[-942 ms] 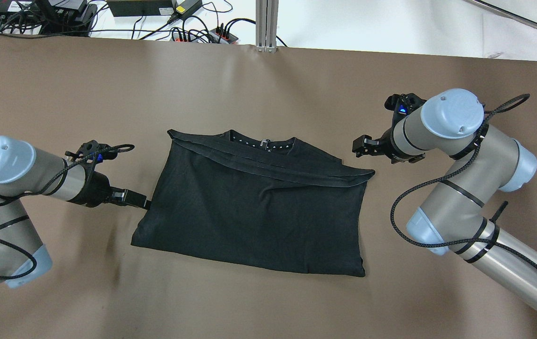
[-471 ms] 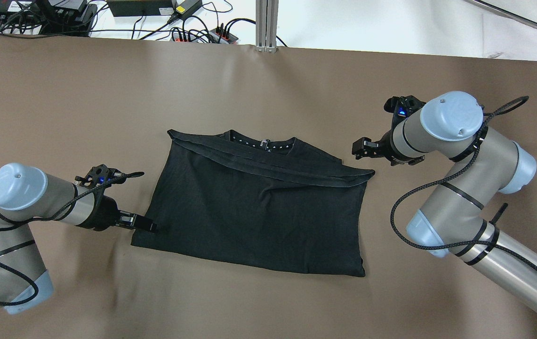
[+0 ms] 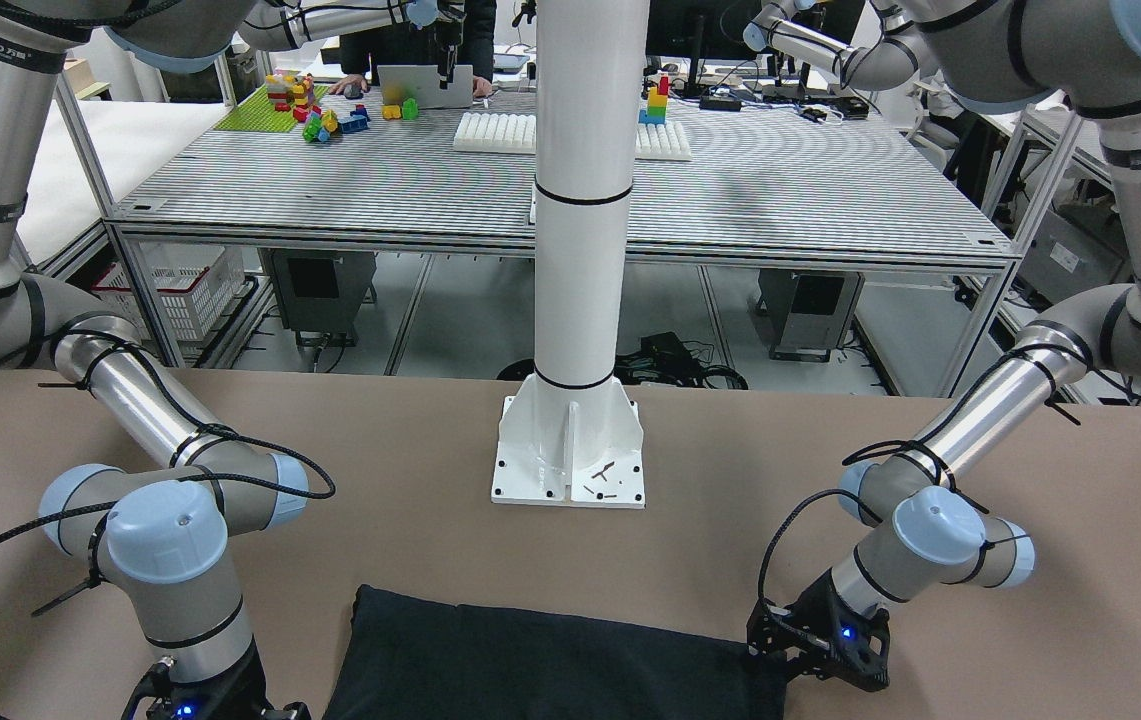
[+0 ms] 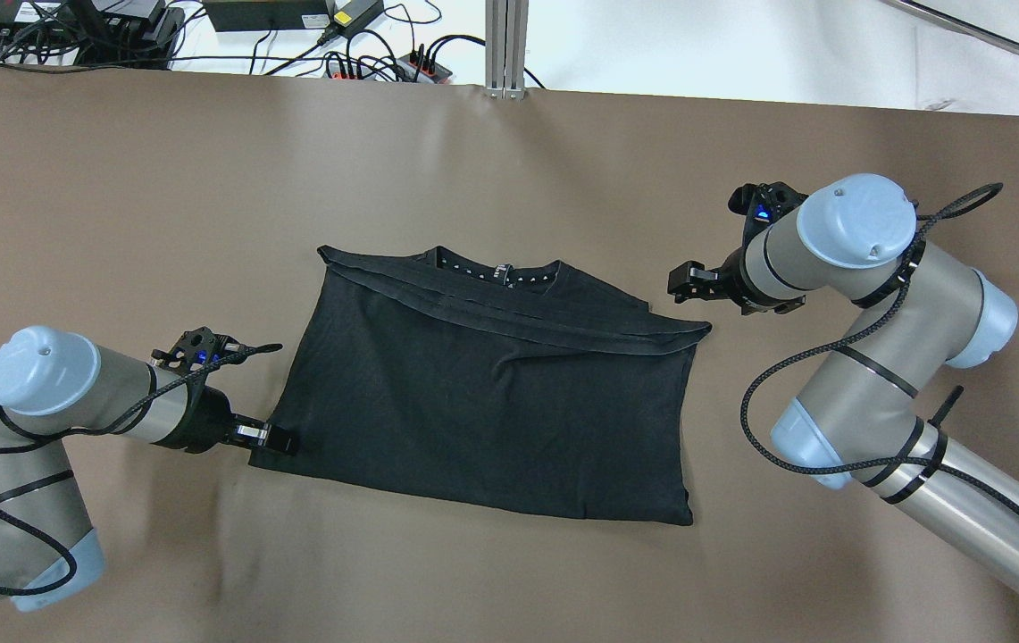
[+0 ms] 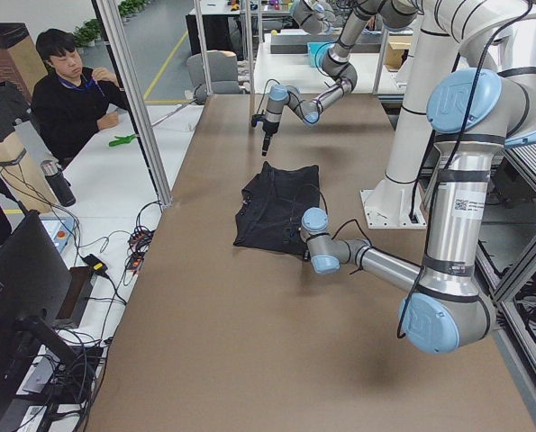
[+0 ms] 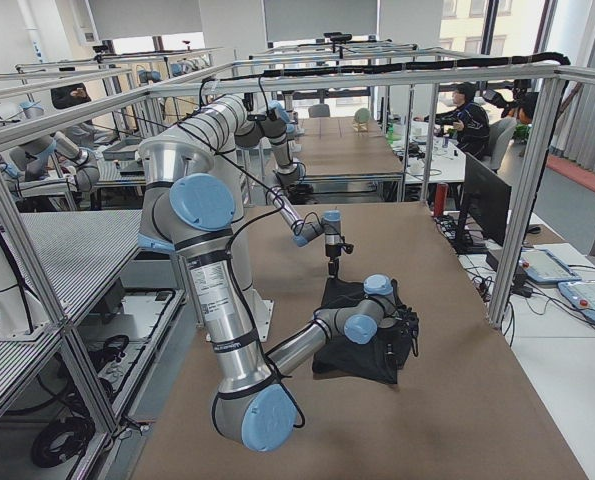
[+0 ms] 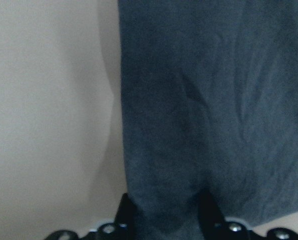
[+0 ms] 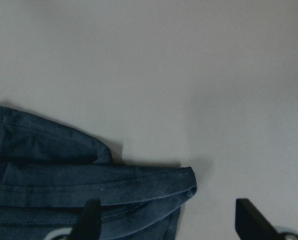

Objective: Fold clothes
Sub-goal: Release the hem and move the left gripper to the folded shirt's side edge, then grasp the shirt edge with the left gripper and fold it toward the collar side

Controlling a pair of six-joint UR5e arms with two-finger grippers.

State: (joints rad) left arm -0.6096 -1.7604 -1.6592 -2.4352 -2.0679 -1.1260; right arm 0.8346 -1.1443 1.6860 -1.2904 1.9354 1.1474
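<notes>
We noted a brown bench (image 4: 509,161) carrying a white pillar (image 3: 585,250) on a bolted base plate (image 3: 570,465). Behind it, a slatted table (image 3: 810,200) held coloured bricks (image 3: 295,95) and a laptop (image 3: 425,85).

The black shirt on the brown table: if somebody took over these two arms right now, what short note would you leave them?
Left hand: open, fingers astride the black shirt's near-left corner, not clamped as far as I can see.
Right hand: open, just off the shirt's far-right corner, not touching it.
Shirt: lying flat on the table.
Done: apparently one fold, with the hem laid across just below the collar.
Left: grip the corners and finish folding.
</notes>
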